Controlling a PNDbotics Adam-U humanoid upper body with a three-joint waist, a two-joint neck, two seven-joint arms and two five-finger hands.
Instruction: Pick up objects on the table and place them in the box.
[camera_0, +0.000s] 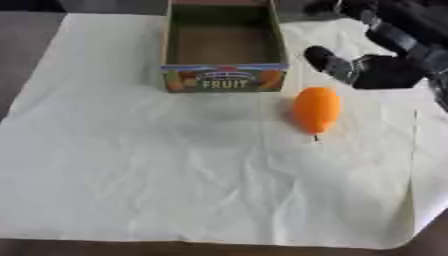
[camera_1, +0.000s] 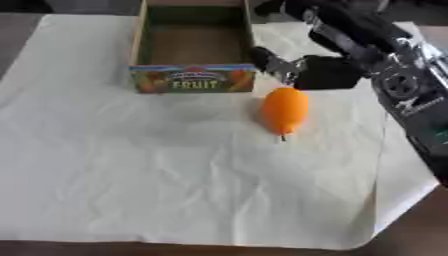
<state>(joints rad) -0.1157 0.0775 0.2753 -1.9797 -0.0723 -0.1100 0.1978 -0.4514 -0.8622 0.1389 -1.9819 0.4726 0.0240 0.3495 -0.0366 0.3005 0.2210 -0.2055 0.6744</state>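
Observation:
An orange fruit (camera_0: 316, 109) with a short dark stem lies on the white cloth, just right of the box's front corner. The cardboard box (camera_0: 224, 78), printed FRUIT on its front, stands open at the back centre, and its inside looks bare. My right hand (camera_0: 378, 71) hovers above and behind the fruit, coming in from the upper right. Its fingers (camera_0: 325, 61) stretch left toward the box and it holds nothing. My left hand shows in neither view.
A creased white cloth (camera_0: 175, 165) covers most of the dark table (camera_0: 26, 55). The cloth's right edge (camera_1: 378, 190) hangs near the table's side. My right forearm (camera_1: 411, 100) fills the upper right of the right eye view.

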